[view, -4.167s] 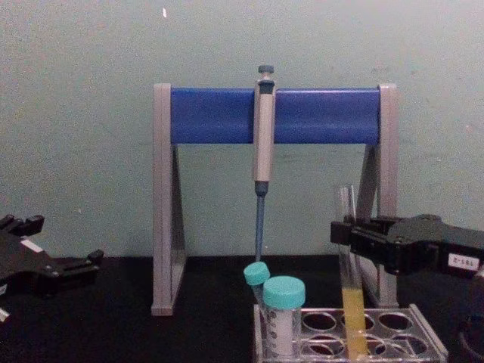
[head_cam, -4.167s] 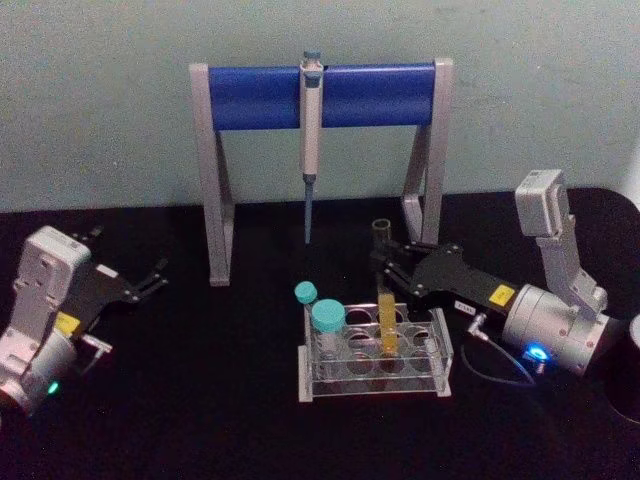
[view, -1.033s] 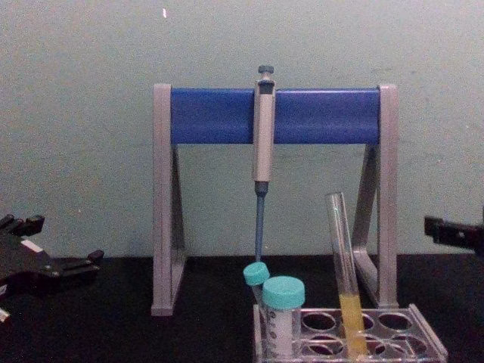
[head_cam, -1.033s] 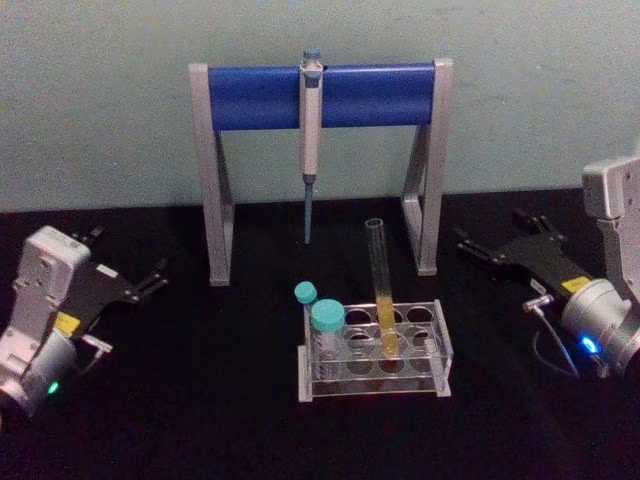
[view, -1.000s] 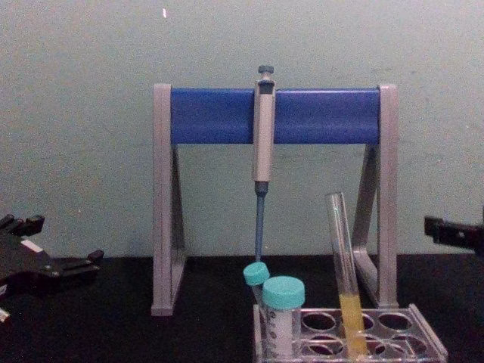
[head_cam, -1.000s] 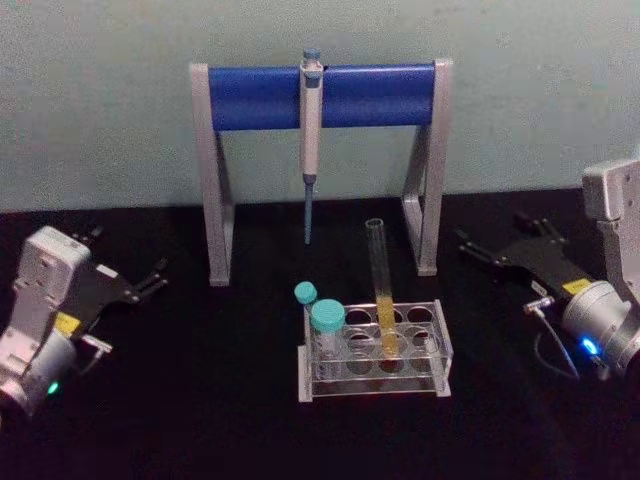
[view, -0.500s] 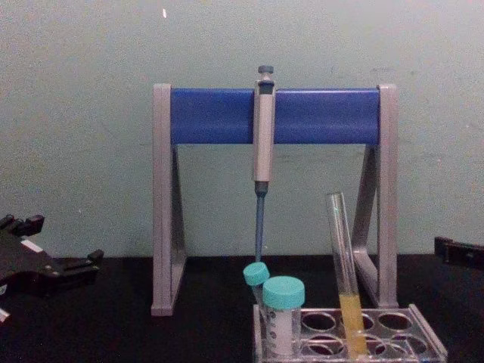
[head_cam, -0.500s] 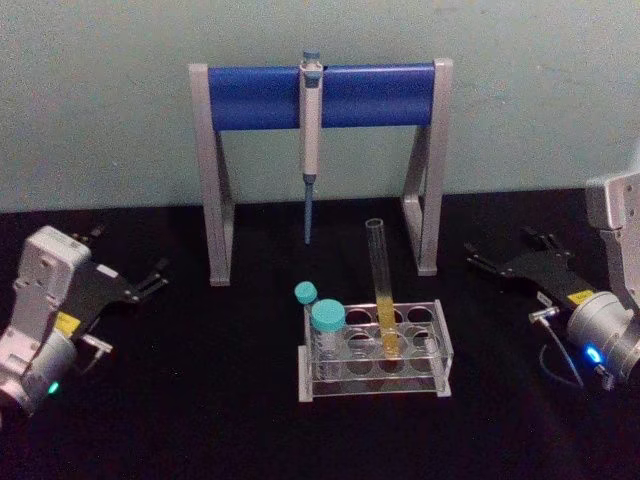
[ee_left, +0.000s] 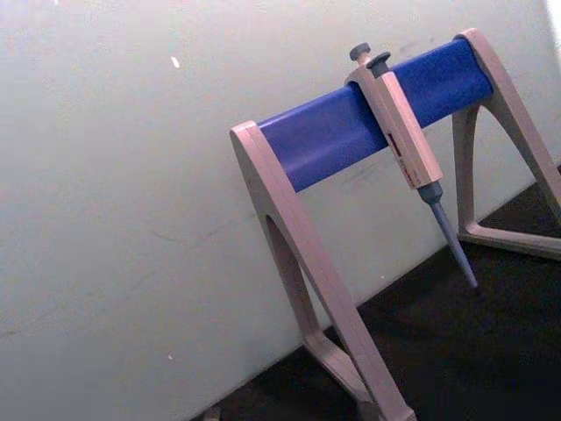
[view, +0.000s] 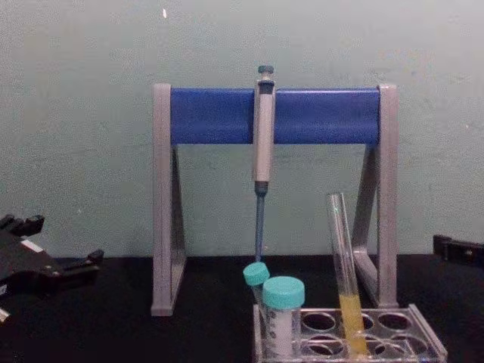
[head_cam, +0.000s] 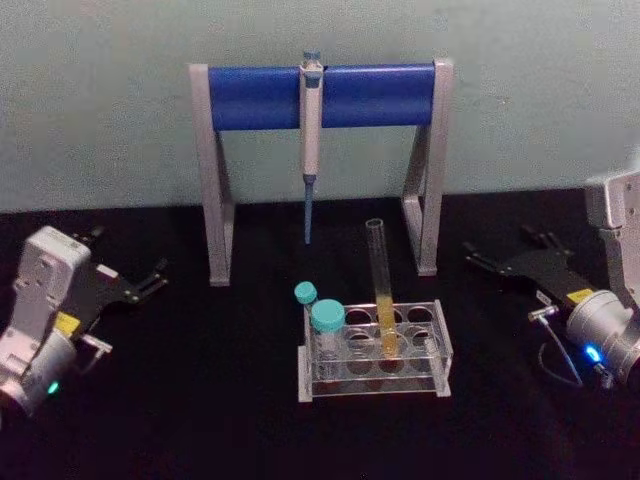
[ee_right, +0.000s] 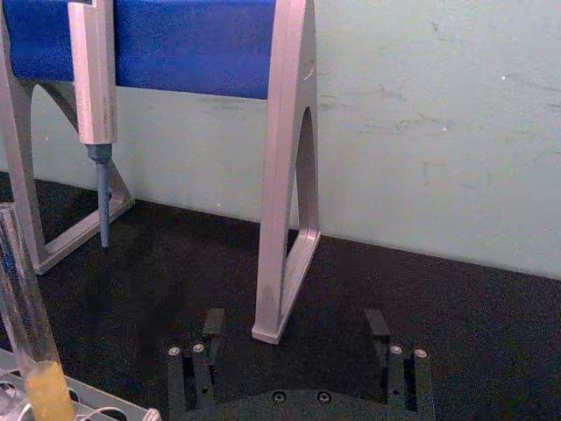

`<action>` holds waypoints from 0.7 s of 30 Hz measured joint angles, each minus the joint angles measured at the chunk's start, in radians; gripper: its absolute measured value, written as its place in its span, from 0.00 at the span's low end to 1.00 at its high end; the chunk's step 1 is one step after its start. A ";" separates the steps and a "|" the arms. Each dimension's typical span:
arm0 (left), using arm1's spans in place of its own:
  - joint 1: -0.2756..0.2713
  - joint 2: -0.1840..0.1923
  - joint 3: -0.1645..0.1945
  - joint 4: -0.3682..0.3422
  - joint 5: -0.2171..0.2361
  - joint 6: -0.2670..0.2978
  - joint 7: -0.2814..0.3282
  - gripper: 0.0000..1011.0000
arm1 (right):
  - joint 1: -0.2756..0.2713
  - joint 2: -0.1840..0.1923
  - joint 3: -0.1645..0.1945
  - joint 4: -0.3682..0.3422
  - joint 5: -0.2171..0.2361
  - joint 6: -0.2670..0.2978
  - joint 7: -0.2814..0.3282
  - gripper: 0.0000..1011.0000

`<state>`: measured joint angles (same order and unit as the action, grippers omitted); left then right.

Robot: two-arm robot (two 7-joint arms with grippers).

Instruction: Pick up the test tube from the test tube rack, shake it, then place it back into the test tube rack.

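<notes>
The test tube (head_cam: 380, 290) is a tall clear glass tube with yellow-orange liquid at its bottom. It stands free in a back hole of the clear test tube rack (head_cam: 441, 352), leaning slightly left; the chest view shows the test tube (view: 342, 257) and the rack (view: 428, 339) too. My right gripper (head_cam: 500, 250) hovers open well right of the rack, level with the tube's upper part and touching nothing. In the right wrist view the tube is at the far left edge, off to the side of its fingers (ee_right: 213, 324). The left gripper (head_cam: 128, 252) rests open at the far left.
A tall grey-legged stand with a blue crossbar (head_cam: 320, 95) stands behind the rack, a pipette (head_cam: 310, 140) hanging from it. Two teal-capped tubes (head_cam: 327, 318) sit in the rack's left holes. The black tabletop (head_cam: 200, 400) spreads in front and to the sides.
Four seconds ago my right gripper was shut on the tube in the rack. It has since let go and pulled back right; the tube now leans free.
</notes>
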<state>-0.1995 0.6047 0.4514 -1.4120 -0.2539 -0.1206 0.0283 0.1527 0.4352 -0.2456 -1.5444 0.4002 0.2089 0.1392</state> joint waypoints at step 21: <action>0.000 0.000 0.000 0.000 0.000 0.000 0.000 0.99 | 0.000 0.001 -0.001 -0.001 0.000 -0.002 0.000 0.99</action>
<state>-0.1995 0.6047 0.4514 -1.4120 -0.2539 -0.1206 0.0282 0.1531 0.4357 -0.2467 -1.5458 0.4007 0.2074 0.1391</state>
